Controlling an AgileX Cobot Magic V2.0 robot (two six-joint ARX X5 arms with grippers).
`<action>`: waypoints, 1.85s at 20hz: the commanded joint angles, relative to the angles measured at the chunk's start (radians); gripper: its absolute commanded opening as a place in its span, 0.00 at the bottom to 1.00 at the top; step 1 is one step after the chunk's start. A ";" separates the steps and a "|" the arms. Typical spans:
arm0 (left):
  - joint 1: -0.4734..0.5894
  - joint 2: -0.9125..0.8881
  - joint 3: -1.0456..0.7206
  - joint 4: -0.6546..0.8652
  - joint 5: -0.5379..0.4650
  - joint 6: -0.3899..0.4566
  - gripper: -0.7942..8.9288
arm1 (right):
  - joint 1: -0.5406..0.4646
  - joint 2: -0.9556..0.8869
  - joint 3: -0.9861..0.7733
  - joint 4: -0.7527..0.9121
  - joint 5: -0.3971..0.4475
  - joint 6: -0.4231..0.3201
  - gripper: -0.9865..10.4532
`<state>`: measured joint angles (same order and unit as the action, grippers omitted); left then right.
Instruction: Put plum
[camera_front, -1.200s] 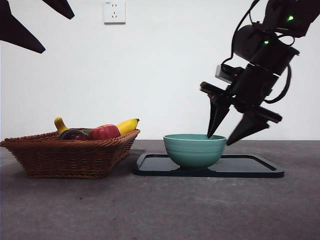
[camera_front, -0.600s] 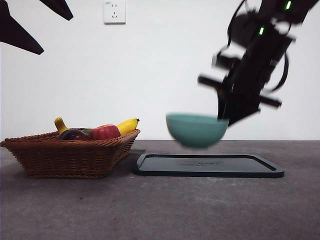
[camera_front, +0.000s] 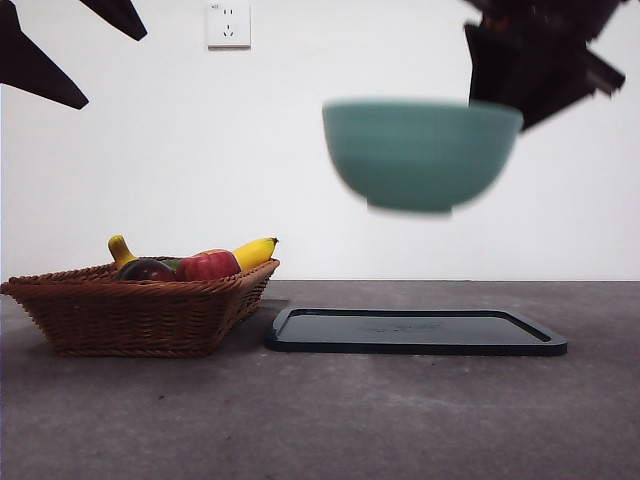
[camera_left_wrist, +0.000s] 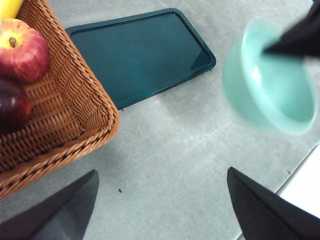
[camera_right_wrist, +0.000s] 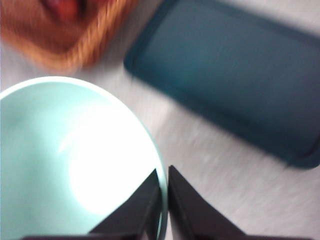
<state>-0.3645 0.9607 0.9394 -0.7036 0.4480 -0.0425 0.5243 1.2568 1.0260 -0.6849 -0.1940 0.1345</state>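
The plum (camera_front: 146, 269) is dark maroon and lies in the wicker basket (camera_front: 140, 312) at the left, beside a red apple (camera_front: 209, 265). The left wrist view also shows the plum (camera_left_wrist: 12, 105) against the basket (camera_left_wrist: 65, 112) wall. My right gripper (camera_front: 503, 103) is high at the upper right, shut on the rim of a teal bowl (camera_front: 420, 155) that hangs well above the dark tray (camera_front: 415, 336). In the right wrist view its jaws (camera_right_wrist: 164, 173) pinch the bowl (camera_right_wrist: 65, 160) rim. My left gripper (camera_left_wrist: 162, 171) waits open, high at the left (camera_front: 115, 68).
A yellow banana (camera_front: 255, 250) and another yellow fruit (camera_front: 120, 248) share the basket with the apple (camera_left_wrist: 22, 50). The tray (camera_left_wrist: 140, 55) lies flat right of the basket with nothing on it. A wall socket (camera_front: 229, 22) sits on the white back wall.
The right gripper closed on the bowl's rim and lifted the bowl off the tray, up and slightly right. The left arm and the basket's fruit stayed put.
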 joint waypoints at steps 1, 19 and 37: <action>-0.003 0.006 0.010 0.008 0.006 0.008 0.50 | 0.047 0.006 -0.066 0.057 0.014 0.015 0.09; -0.003 0.006 0.010 0.008 0.006 0.008 0.50 | 0.106 0.161 -0.275 0.327 0.094 0.061 0.09; -0.003 0.006 0.010 0.016 0.006 0.008 0.50 | 0.101 -0.211 -0.072 0.042 0.119 0.060 0.40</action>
<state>-0.3645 0.9607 0.9394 -0.7002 0.4480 -0.0425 0.6189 1.0401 0.9356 -0.6479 -0.0734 0.1890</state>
